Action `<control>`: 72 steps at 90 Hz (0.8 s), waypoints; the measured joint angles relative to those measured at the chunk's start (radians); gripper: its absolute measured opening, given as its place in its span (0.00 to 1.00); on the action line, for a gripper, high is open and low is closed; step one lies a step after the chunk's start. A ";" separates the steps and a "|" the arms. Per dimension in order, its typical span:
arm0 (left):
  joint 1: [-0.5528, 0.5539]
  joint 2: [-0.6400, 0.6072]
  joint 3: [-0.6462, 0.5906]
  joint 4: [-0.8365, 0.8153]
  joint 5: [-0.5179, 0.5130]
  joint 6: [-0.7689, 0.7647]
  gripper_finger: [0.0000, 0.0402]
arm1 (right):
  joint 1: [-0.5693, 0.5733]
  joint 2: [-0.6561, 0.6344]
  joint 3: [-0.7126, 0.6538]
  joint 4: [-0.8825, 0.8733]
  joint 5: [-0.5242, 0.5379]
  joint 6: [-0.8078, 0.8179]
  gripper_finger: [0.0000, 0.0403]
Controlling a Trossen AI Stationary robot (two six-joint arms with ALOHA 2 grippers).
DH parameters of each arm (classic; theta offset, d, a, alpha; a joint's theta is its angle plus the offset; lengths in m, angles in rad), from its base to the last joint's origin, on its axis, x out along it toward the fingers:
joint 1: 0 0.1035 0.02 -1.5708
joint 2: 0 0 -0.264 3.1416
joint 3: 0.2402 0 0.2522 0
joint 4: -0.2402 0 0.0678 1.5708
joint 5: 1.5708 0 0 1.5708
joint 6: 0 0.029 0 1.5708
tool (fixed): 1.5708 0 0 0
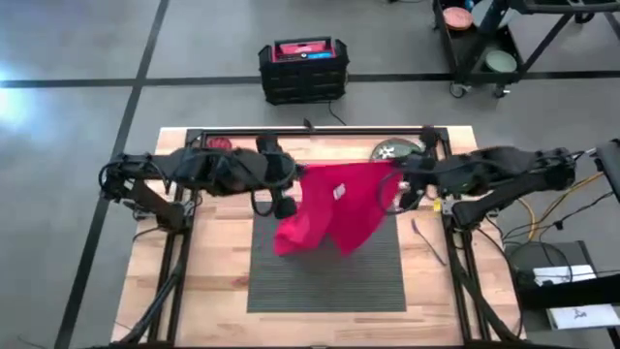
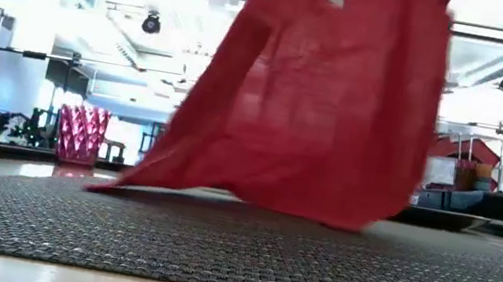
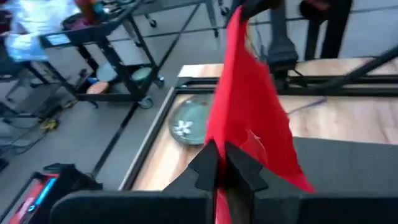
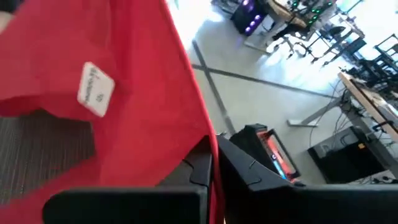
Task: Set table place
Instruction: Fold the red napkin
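Observation:
A red cloth napkin [image 1: 339, 208] with a white label [image 4: 95, 90] hangs spread between my two grippers over the dark grey ribbed placemat [image 1: 329, 281]. My left gripper [image 1: 294, 186] is shut on its upper left end and my right gripper [image 1: 399, 182] on its upper right end. In the low view the napkin's lower edge [image 2: 321, 213] touches the placemat [image 2: 235, 245]. A green plate [image 1: 392, 150] lies on the wooden table at the far right. My left gripper pinches the napkin's upper edge [image 3: 219, 148] between its two shut fingers. The cloth runs away from the fingers toward the other arm and hangs down to the placemat. One layer or several, I cannot tell. My right gripper pinches the napkin's upper edge [image 4: 208, 140] between its two shut fingers, at the end opposite the left gripper. The cloth drapes down from the hold with its label side showing. Its lower part reaches the placemat.
A pink faceted cup [image 2: 80, 134] stands at the table's far left. The plate [image 3: 186, 124] sits beside the table's black frame rail [image 3: 155, 124]. A black crate [image 1: 303, 68] stands on the floor beyond the far edge. The placemat's near half lies bare.

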 joint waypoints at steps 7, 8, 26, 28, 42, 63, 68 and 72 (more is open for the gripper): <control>-0.001 0.000 -0.004 -0.010 0.000 0.000 0.00 | 0.001 -0.014 -0.016 -0.001 -0.030 0.023 0.00; -0.001 0.000 -0.007 -0.010 0.000 0.000 0.00 | 0.001 -0.016 -0.020 -0.003 -0.036 0.028 0.00; -0.003 0.006 -0.113 -0.049 0.002 -0.061 0.00 | 0.001 0.006 -0.137 -0.015 -0.089 0.084 0.00; -0.003 0.007 -0.131 -0.052 0.003 -0.073 0.00 | 0.001 0.011 -0.153 -0.015 -0.089 0.088 0.00; -0.005 0.007 -0.264 -0.050 0.020 -0.201 0.00 | 0.001 0.040 -0.262 0.003 -0.090 0.155 0.00; -0.003 0.008 -0.470 0.017 0.028 -0.320 0.00 | -0.002 0.057 -0.469 0.146 -0.093 0.249 0.00; -0.002 0.008 -0.512 0.061 0.029 -0.330 0.00 | -0.003 0.064 -0.520 0.205 -0.114 0.258 0.00; -0.001 0.008 -0.546 0.108 0.032 -0.343 0.00 | -0.008 0.073 -0.560 0.277 -0.130 0.264 0.00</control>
